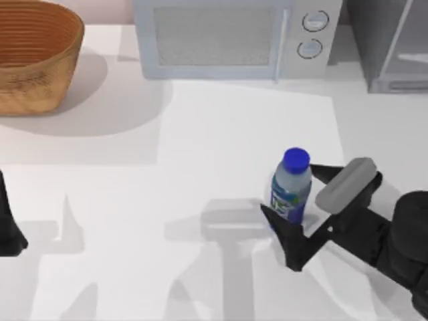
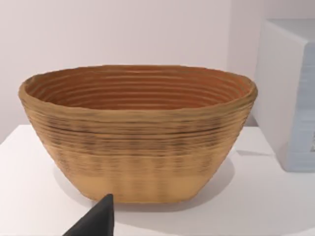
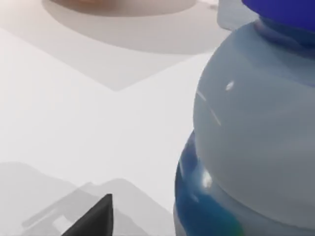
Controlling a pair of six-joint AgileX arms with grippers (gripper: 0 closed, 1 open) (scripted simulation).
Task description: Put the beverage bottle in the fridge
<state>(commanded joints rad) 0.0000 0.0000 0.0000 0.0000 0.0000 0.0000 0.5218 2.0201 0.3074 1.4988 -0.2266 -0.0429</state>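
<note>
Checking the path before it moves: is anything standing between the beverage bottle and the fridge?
Nothing visible does. The beverage bottle stands between the right gripper's open fingers; bare table runs to the fridge; the microwave sits left of that line.

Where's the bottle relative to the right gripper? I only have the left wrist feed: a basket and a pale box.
Observer: In the top view the beverage bottle stands upright between the open fingers of the right gripper, right of the table's centre.
Operator: Gripped?
Observer: Not that I can see; the fingers flank it with gaps showing. The right wrist view has the bottle very close.
Operator: And the fridge?
Observer: The fridge is at the top view's far right corner, beside the microwave.
Operator: Left arm?
Observer: Parked at the table's left edge.
</note>
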